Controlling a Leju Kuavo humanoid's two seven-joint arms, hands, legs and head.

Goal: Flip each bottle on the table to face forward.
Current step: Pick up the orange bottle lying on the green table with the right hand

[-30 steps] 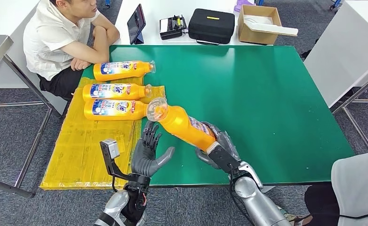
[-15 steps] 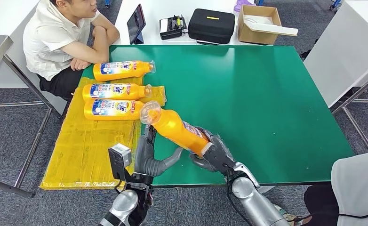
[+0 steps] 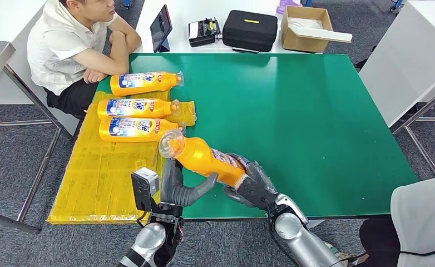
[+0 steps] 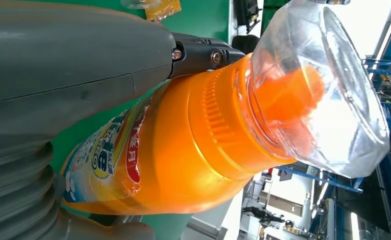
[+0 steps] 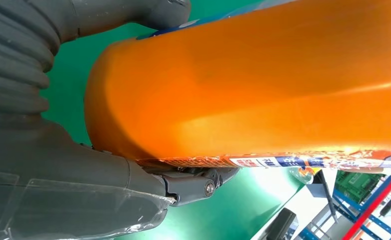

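The right hand (image 3: 247, 186) grasps the base of an orange bottle (image 3: 204, 157) raised above the desk (image 3: 315, 122) near its front edge, while the left hand (image 3: 177, 186) cups its neck end, thumb under it. Three bottles (image 3: 134, 107) lie label-up in a row at the desk's left edge. Judging from this, only the held bottle is left to place.

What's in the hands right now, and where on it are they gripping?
The right hand grips the orange bottle by its base end. The left hand cups its body near the neck from below; whether it truly grips is unclear.
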